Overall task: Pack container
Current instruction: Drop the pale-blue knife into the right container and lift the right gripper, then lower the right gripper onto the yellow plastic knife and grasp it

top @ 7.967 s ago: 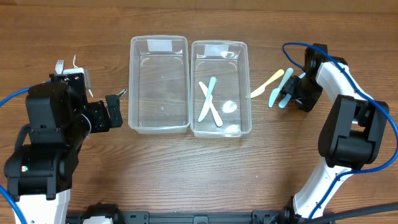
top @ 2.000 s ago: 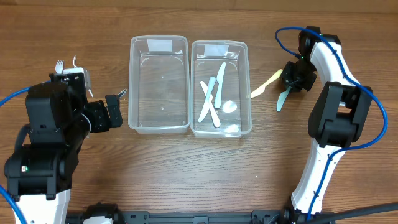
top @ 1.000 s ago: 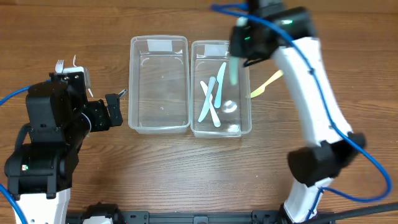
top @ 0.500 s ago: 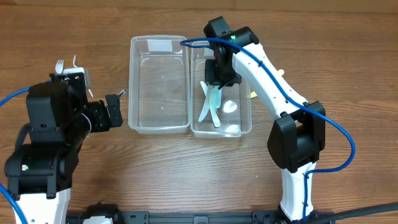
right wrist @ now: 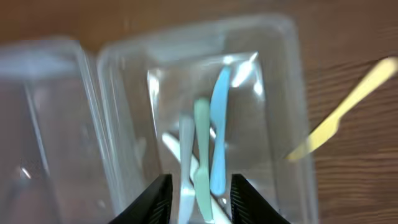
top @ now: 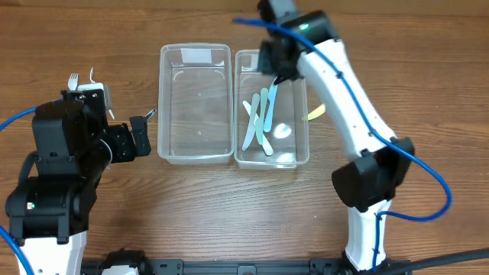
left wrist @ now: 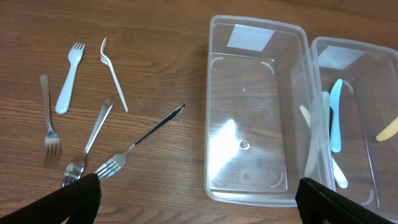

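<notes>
Two clear plastic containers stand side by side. The left container (top: pixel 170 103) (left wrist: pixel 217 118) holds nothing. The right container (top: pixel 302 92) (right wrist: pixel 292 93) holds several pale plastic knives, among them a green knife (top: pixel 263 114) (right wrist: pixel 202 149) and a blue knife (right wrist: pixel 217 124) (left wrist: pixel 335 118). My right gripper (top: pixel 279 65) (right wrist: pixel 200 199) hovers open and empty over the far end of the right container. A yellow plastic knife (top: pixel 316 113) (right wrist: pixel 342 109) lies on the table just right of that container. My left gripper (top: pixel 141 136) (left wrist: pixel 199 199) is wide open and empty, left of the containers.
Forks lie on the table left of the containers: two white plastic forks (left wrist: pixel 67 78) (left wrist: pixel 114 74) and three metal forks (left wrist: pixel 48 124) (left wrist: pixel 93 140) (left wrist: pixel 140 143). In the overhead view they show only partly, behind the left arm (top: pixel 76 79).
My right arm carried the green knife over the right container, let it go there, and has pulled back up toward the container's far end. The left arm has not moved.
</notes>
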{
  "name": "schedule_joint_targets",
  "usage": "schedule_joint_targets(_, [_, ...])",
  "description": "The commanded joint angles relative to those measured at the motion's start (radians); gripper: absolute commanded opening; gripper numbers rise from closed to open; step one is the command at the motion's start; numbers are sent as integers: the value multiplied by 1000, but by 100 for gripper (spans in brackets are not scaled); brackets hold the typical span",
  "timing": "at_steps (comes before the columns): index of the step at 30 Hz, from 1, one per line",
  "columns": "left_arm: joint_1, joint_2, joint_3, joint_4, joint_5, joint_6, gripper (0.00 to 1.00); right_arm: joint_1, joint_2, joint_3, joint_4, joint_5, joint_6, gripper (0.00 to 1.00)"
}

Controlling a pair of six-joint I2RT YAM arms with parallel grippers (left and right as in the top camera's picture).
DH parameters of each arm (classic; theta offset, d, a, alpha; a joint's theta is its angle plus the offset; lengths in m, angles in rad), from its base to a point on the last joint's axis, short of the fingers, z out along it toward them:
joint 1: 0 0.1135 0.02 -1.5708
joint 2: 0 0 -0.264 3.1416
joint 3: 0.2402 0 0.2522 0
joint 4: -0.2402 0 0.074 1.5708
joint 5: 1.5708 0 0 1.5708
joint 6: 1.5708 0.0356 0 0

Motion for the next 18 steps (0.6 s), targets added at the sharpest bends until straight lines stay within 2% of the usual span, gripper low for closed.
schedule_joint_targets(1, [3,2,23,2,8,20,100,-132,-57,65,-22,36,167,48])
schedule_joint_targets(9, [4,2,23,2,8,19,100,-369,-34,-14,-3,-85,168,54])
schedule_joint_targets(18, [3,2,23,1,10,19,100,-442,93,-108,33,-110,118,58])
